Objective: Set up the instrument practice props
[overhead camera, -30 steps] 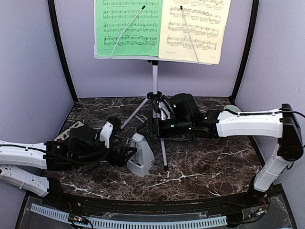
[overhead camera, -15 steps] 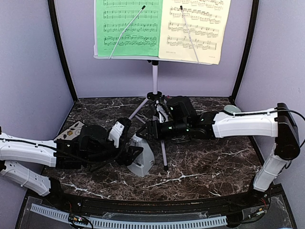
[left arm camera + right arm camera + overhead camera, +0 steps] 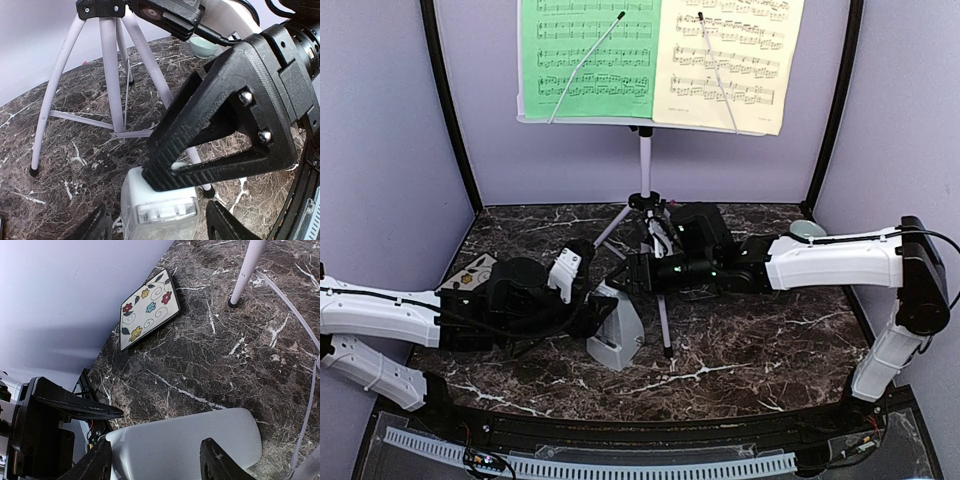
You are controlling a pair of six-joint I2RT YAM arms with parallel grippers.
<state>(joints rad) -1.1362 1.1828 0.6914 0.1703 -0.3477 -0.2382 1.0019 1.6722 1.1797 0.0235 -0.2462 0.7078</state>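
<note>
On the bench (image 3: 760,350), seen from above, the metronome (image 3: 615,335) stands upright beside the music stand (image 3: 645,170), reached from both sides. Left wrist view: left end effector (image 3: 160,225) spread around it, not touching. Right wrist view: right end effector (image 3: 155,460) straddles it; pinching or not, I cannot tell

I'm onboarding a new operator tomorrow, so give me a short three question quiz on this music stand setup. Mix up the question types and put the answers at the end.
1. True or false: in the top view, on the music stand, the green sheet sits left of the pale-yellow sheet.
2. In the left wrist view, what stands between the jaws of the left gripper? A: the pale-green bowl. B: the metronome. C: the floral tile.
3. How many thin wire arms lie across the sheets?

Key: 1 true; 2 B; 3 two.
</note>
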